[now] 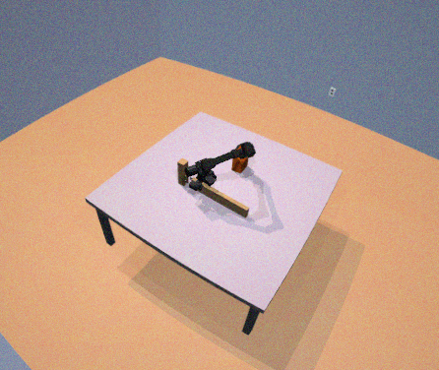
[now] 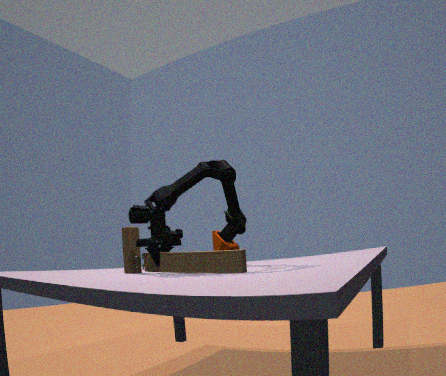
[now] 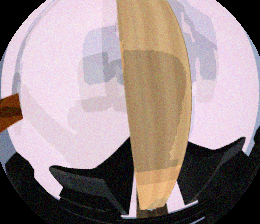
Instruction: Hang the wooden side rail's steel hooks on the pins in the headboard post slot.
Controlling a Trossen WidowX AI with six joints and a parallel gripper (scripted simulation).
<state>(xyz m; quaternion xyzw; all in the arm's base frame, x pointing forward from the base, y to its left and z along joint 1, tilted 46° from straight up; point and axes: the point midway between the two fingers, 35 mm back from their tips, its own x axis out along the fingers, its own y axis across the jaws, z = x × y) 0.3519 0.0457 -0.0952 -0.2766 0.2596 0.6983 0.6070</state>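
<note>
The wooden side rail (image 1: 225,202) (image 2: 202,262) (image 3: 154,105) stands on its narrow edge, nearly level, with its far end on the table. Its near end is low beside the upright headboard post (image 1: 182,172) (image 2: 131,249). A very narrow gap shows between them in the exterior view. My gripper (image 1: 199,184) (image 2: 156,260) (image 3: 148,137) is shut on the rail near its post end, one finger on each side. The hooks, the slot and the pins are too small or hidden to make out, so I cannot tell whether the hooks sit on the pins.
The orange arm base (image 1: 239,163) (image 2: 223,243) (image 3: 7,114) stands on the white table (image 1: 155,220) (image 2: 222,286), behind the rail in the exterior view. The black arm arches from it over to the post end. The post rises close beside the wrist.
</note>
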